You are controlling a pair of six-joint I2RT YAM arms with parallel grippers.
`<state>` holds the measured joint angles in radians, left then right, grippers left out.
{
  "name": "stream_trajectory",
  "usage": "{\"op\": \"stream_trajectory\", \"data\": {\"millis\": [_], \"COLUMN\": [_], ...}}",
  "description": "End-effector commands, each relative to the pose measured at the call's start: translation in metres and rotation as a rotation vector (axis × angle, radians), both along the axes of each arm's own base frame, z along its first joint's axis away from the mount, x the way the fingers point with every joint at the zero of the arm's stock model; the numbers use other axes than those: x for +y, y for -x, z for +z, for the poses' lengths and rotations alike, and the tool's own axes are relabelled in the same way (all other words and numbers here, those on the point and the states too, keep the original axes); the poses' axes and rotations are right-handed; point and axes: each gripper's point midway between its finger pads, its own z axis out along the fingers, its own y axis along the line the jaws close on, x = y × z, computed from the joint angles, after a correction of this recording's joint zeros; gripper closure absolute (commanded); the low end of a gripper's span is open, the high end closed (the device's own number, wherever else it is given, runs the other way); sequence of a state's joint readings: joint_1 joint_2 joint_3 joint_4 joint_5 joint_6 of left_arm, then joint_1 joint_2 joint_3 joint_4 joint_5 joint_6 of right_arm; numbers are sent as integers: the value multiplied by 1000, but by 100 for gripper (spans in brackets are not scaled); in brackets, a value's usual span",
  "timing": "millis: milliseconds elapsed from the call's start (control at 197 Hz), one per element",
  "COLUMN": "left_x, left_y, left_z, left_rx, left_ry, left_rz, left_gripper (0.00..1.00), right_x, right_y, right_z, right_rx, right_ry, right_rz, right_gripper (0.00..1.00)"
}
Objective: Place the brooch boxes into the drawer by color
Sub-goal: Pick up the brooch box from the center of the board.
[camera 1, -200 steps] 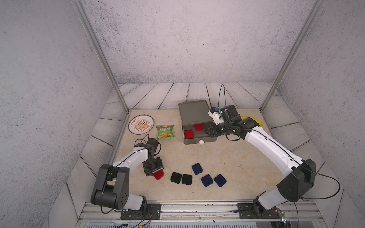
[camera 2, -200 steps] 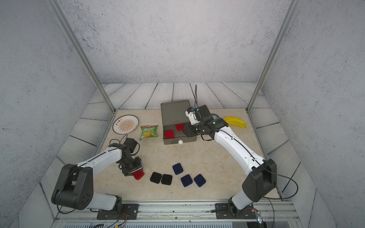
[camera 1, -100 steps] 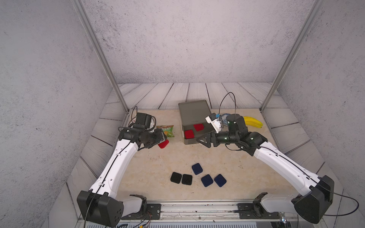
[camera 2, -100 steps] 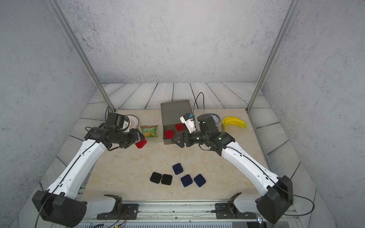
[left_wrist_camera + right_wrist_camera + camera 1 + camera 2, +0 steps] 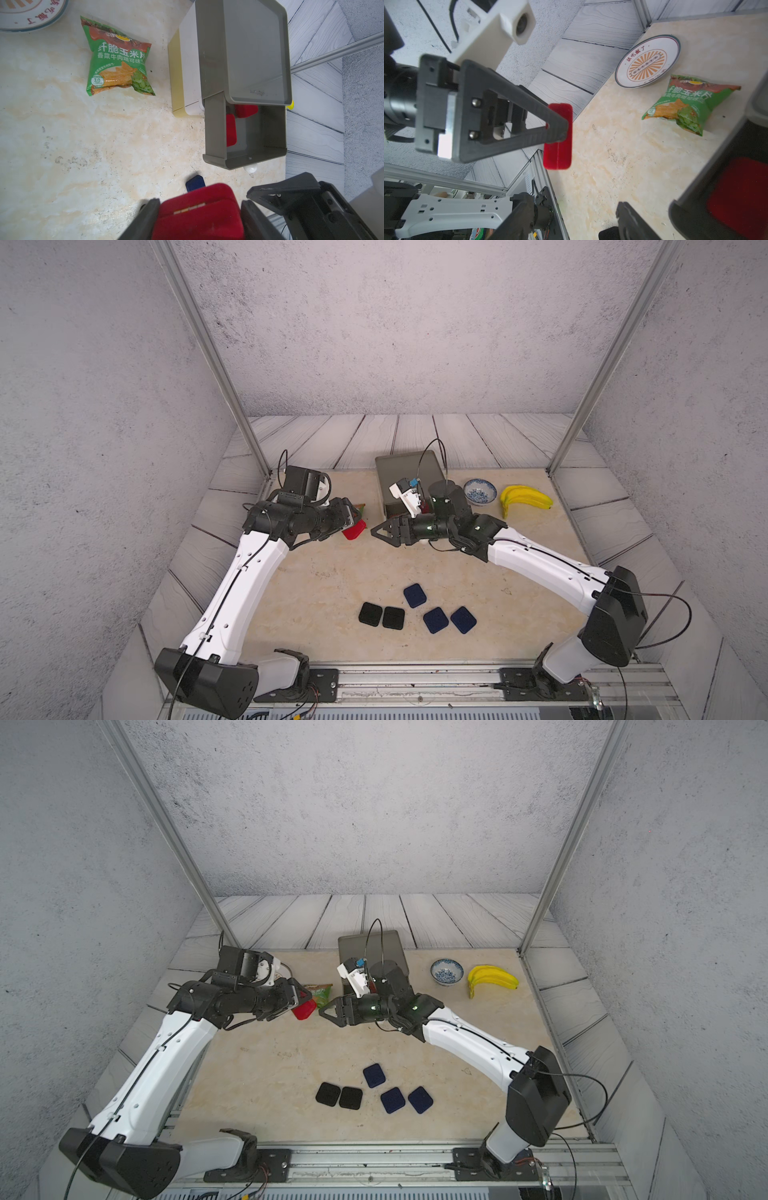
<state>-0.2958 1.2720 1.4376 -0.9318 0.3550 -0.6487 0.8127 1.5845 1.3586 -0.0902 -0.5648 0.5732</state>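
Observation:
My left gripper [image 5: 353, 523] is shut on a red brooch box [image 5: 354, 529], held in the air left of the drawer [image 5: 405, 472]. In the left wrist view the red box [image 5: 197, 218] sits between my fingers [image 5: 149, 209]. My right gripper [image 5: 373, 531] points at that box, jaws open and empty, tips just short of it [image 5: 558, 135]. The grey top drawer [image 5: 214, 135] is pulled open with two red boxes [image 5: 230, 133] inside. Two black boxes [image 5: 370, 613] and three navy boxes [image 5: 435, 620] lie on the table near the front.
A green snack packet [image 5: 118, 62] lies left of the chest, with a patterned plate [image 5: 648, 62] beyond it. A blue-patterned bowl [image 5: 480, 491] and bananas [image 5: 525, 497] sit right of the chest. The white [image 5: 189, 72] and yellow [image 5: 173, 72] drawers are shut.
My left arm lifted the red box from the front left of the table up toward the chest. My right arm drew back from the drawer and turned toward the box.

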Motion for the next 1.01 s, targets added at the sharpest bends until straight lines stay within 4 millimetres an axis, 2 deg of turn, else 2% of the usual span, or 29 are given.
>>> {"op": "stream_trajectory", "data": {"millis": [0,243,542,699,877,1008], "left_x": [-5,-7,-5,-5,-6,-7], "left_y": [3,7,6,7,7,8], "left_z": [16,18,21,20,16,14], "left_rx": [-38,-48,-77,-71,-65,-63], "left_ry": [27,27,20,25,30,31], "left_rz": [-13,-26,-14,-17,-17,-18], "left_gripper": [53,53,53,53,53,53], "right_x": [10,26,36,37,40,40], "right_y": [-5,-7,-4,-9,-11,-14], "right_z": [26,16,6,6,10,9], "right_rx": [-58,-70,-87,-89,-92,-93], "right_ry": [-58,-10,28,24,3,7], "right_rz": [-18,-10,-7,-30,-40,-54], "right_gripper": [31,33,37,48,54,66]}}
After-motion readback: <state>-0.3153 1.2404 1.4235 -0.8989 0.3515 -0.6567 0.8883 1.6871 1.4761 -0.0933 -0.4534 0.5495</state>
